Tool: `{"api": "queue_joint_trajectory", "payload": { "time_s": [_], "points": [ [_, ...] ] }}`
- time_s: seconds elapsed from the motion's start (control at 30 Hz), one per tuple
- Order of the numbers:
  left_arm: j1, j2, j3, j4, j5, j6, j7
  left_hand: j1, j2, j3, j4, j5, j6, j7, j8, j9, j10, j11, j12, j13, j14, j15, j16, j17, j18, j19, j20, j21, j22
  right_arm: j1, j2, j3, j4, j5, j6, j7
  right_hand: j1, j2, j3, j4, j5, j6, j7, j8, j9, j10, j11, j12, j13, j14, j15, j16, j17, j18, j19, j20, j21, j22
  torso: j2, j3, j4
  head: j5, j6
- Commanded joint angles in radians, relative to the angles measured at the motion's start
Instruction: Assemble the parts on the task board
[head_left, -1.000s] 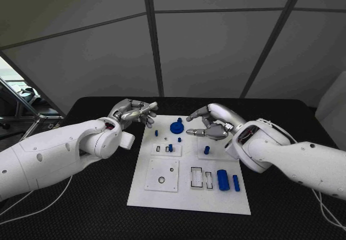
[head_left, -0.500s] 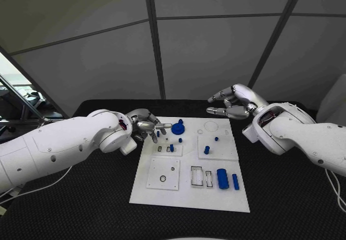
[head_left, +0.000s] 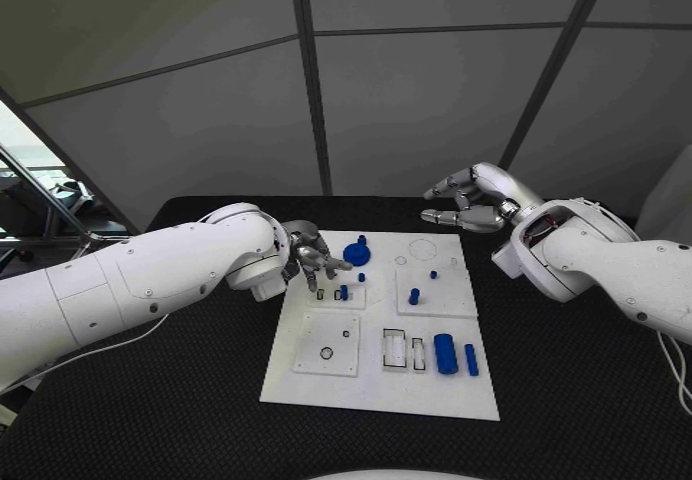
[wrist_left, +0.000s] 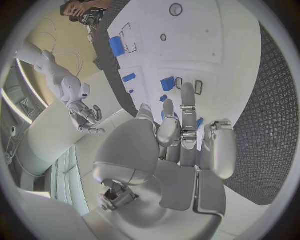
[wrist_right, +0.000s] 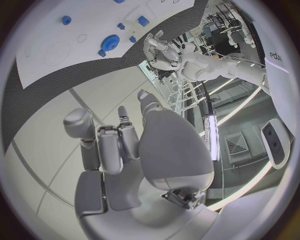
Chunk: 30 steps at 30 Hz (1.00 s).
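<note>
Left hand (head_left: 310, 262) over task board (head_left: 378, 395), blue gear (wrist_right: 111, 41) on it

My left robot hand (head_left: 315, 258) hovers over the task board's (head_left: 378, 385) far-left part, fingers apart and empty, just beside the round blue gear-like part (head_left: 355, 256). My right robot hand (head_left: 469, 205) hangs raised beyond the board's far edge, fingers loosely curled around nothing, well apart from the parts. On the white board I see a small blue peg (head_left: 413, 297) standing near the middle, and a thick blue cylinder (head_left: 444, 354) lying beside a thinner blue bar (head_left: 472, 360) toward the near right. The board rests on the black worktop (head_left: 173, 400).
</note>
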Motion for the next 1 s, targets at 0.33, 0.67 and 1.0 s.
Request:
{"api": "queue_joint_trajectory", "payload": {
  "time_s": [0.33,0.67,1.0],
  "points": [
    [0.01,0.039,-0.018,-0.03,-0.071,0.096,-0.081,-0.011,0.013,-0.023,0.004,0.003,-0.022,-0.001,0.045,0.048,0.043,-0.005,0.086,0.097,0.01,-0.004,-0.016,0.018,-0.02,0.024,-0.003,0.014,0.057,0.003,0.006,0.001,-0.009,-0.02,0.003,-0.016,0.002,0.005,-0.01,0.001,0.009,0.003,-0.003,0.008,-0.001,-0.008,-0.002,-0.008,0.056,0.056,-0.006,-0.011,0.066,0.022,-0.01,-0.001,-0.01,-0.007,0.003,0.0013,0.0008,-0.001,-0.007],
    [0.014,0.061,-0.027,-0.049,-0.072,0.115,-0.09,-0.021,0.014,-0.031,0.004,0.002,-0.026,-0.001,0.049,0.054,0.044,-0.005,0.091,0.102,0.011,-0.004,-0.019,0.021,-0.021,0.025,-0.003,0.015,0.061,0.003,0.005,0.001,-0.009,-0.024,0.005,-0.025,0.002,0.005,-0.011,0.001,0.01,0.003,-0.003,0.008,-0.001,-0.008,-0.002,-0.008,0.056,0.056,-0.006,-0.011,0.065,0.022,-0.01,-0.001,-0.011,-0.009,0.003,0.0,0.0005,-0.001,-0.012],
    [0.016,0.083,-0.029,-0.066,-0.072,0.121,-0.085,-0.022,0.014,-0.031,0.004,0.002,-0.027,-0.001,0.049,0.055,0.039,-0.004,0.085,0.095,0.011,-0.004,-0.019,0.021,-0.021,0.025,-0.003,0.015,0.06,0.003,0.009,0.001,-0.012,-0.04,0.008,-0.029,0.001,0.005,-0.012,0.002,0.011,0.003,-0.003,0.009,-0.001,-0.007,-0.002,-0.008,0.056,0.056,-0.006,-0.012,0.065,0.022,-0.01,-0.001,-0.011,-0.008,0.005,0.0003,0.0014,-0.002,-0.017]
  ]
}}
